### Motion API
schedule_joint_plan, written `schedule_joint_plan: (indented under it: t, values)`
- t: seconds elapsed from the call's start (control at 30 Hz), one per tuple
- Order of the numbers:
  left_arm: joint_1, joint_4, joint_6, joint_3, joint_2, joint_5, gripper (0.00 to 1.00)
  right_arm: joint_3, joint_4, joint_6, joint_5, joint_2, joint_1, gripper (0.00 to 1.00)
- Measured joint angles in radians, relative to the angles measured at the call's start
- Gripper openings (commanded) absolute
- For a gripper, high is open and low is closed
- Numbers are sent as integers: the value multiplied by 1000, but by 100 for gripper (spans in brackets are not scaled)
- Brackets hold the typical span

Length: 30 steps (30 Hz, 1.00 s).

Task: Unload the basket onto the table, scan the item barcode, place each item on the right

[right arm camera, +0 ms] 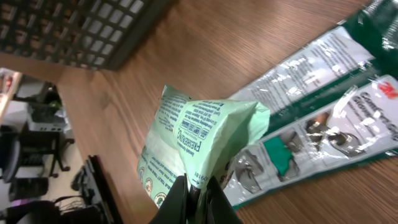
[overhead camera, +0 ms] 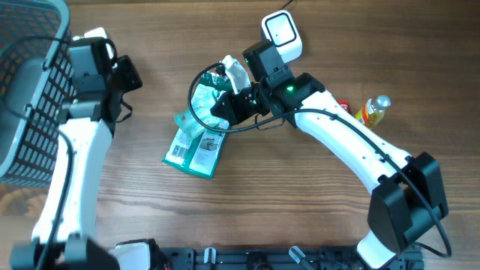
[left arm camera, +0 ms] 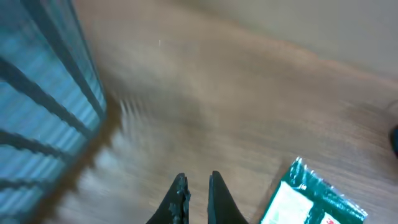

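Observation:
My right gripper (right arm camera: 198,183) is shut on the lower edge of a light green printed packet (right arm camera: 199,137), holding it up off the table. From overhead the same packet (overhead camera: 204,97) hangs at my right gripper (overhead camera: 225,105) near the table's middle, close to a white scanner (overhead camera: 282,34) at the back. No barcode is visible on the packet's face. My left gripper (left arm camera: 198,180) is shut with nothing between its fingers, over bare wood beside the basket. In the overhead view the left gripper (overhead camera: 126,75) is at the far left.
A dark green and white package lies flat below the held packet, also seen as a package corner (left arm camera: 311,199). A blue-grey plastic basket (overhead camera: 30,90) stands at the left edge. A bottle (overhead camera: 375,111) and a red item (overhead camera: 343,107) lie at the right.

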Motion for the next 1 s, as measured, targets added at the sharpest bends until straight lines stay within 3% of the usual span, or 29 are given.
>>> schedule_joint_plan:
  t: [0.13, 0.27, 0.3, 0.43, 0.6, 0.8, 1.0]
  values:
    - [8, 31, 101, 57, -150, -45, 4, 0, -18, 0, 43, 0, 0, 4]
    - [36, 26, 208, 83, -187, -73, 4, 0, -19, 0, 57, 0, 0, 4]
    - [39, 23, 236, 82, -176, -79, 36, 0, -21, 0, 57, 0, 0, 4]
    - [61, 96, 366, 76, -154, -111, 58, 0, -27, 0, 58, 0, 0, 4]
    - [153, 101, 445, 76, -143, -123, 54, 0, -27, 0, 58, 0, 0, 4]
    - [280, 97, 465, 76, -77, 14, 56, 0, -27, 0, 61, 0, 0, 4]
    - [319, 97, 474, 76, -10, 104, 47, 0, -27, 0, 61, 0, 0, 4]
